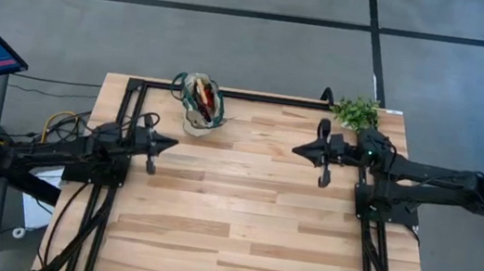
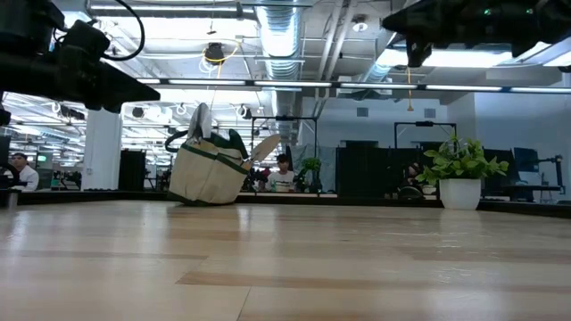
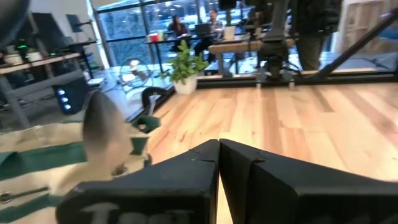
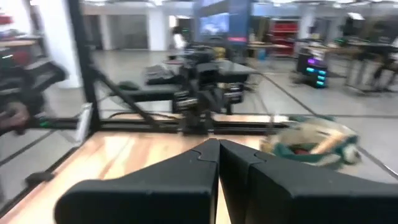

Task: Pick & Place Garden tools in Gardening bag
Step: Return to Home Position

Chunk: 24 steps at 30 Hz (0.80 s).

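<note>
Above table (image 1: 240, 220), both arms level, pointing inward. Left hand (image 1: 169, 143) pressed together, right hand (image 1: 298, 149) same. Tools (image 1: 205, 101) in bag (image 1: 194, 127) by far edge.

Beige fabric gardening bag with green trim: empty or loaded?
Loaded: the beige fabric bag is open, red and dark tools showing inside from above.

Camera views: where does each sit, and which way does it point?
High view: overhead, straight down on the wooden table; both dark arms show, left gripper and right gripper shut.
Low view: tabletop height, facing the beige fabric gardening bag with green trim; arms overhead.
Left wrist view: on that arm, facing the leafy potted plant; own gripper in front.
Right wrist view: likewise, facing the bag.
All four share the bag.
</note>
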{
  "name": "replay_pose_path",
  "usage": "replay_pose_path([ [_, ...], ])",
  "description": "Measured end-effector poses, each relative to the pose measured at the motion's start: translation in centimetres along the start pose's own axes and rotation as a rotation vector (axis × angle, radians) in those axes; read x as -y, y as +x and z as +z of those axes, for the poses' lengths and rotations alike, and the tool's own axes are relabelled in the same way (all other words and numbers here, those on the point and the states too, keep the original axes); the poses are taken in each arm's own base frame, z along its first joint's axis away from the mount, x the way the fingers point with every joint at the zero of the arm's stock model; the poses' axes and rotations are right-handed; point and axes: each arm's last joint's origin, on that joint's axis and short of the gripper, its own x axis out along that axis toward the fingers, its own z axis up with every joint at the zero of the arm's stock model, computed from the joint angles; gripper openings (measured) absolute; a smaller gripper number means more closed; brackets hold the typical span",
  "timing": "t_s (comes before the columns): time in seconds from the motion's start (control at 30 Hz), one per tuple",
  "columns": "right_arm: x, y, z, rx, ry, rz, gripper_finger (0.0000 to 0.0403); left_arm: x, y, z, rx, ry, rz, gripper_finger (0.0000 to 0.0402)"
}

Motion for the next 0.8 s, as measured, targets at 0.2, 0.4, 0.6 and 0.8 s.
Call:
replay_pose_path([
  [0.2,-0.3,-1.8,0.9,0.023,-0.032,0.022,0.0,0.1,-0.1,0.0,0.01,-0.001,-0.045,0.0001],
  [0.4,-0.7,-4.7,2.0,0.088,-0.037,-0.105,0.0,0.1,-0.1,0.0,0.01,-0.004,-0.045,0.0001],
  [0.6,-1.5,-6.9,-0.1,0.148,-0.024,-0.172,0.0,0.1,-0.1,0.0,0.01,-0.004,-0.045,0.0001],
  [0.8,-2.1,-8.4,-3.0,0.225,0.041,-0.234,0.0,0.1,-0.1,0.0,0.011,-0.004,-0.045,0.0001],
])
